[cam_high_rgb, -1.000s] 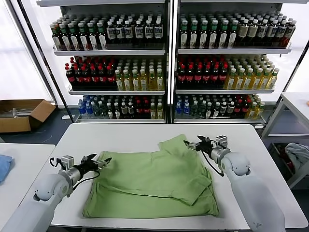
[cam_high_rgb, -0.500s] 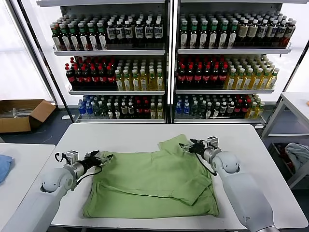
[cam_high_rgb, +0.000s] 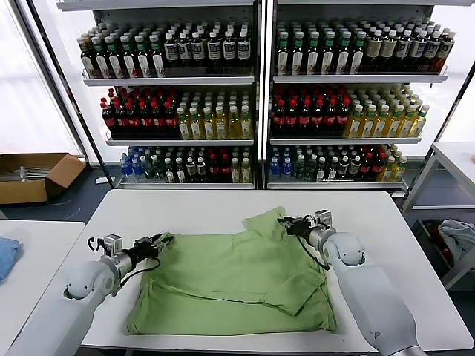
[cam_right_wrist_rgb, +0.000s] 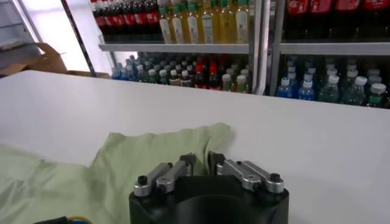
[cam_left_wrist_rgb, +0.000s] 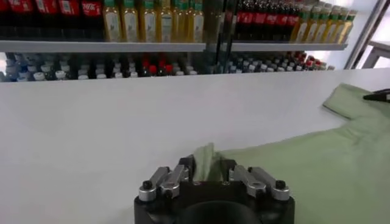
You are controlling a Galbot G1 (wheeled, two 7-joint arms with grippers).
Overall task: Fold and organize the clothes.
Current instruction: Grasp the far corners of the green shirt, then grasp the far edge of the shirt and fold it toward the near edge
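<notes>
One light green shirt [cam_high_rgb: 237, 278] lies spread on the white table [cam_high_rgb: 185, 208], plain side up, with its right part folded over and a sleeve sticking out at the far right. My left gripper [cam_high_rgb: 165, 240] is at the shirt's left sleeve edge, closing on a raised fold of green cloth, as the left wrist view [cam_left_wrist_rgb: 206, 167] shows. My right gripper [cam_high_rgb: 285, 222] is at the far right sleeve, shut on its edge; the right wrist view [cam_right_wrist_rgb: 201, 161] shows cloth between the narrow jaws. No collar, buttons or print show.
Shelves of bottles [cam_high_rgb: 252, 111] stand behind the table. A cardboard box [cam_high_rgb: 30, 174] sits on the floor at the left. A side table with a blue cloth [cam_high_rgb: 6, 256] is at the left, and another table [cam_high_rgb: 453, 159] at the right.
My right gripper moved left onto the sleeve and closed on it. My left gripper moved slightly right and is closing on the shirt's left edge.
</notes>
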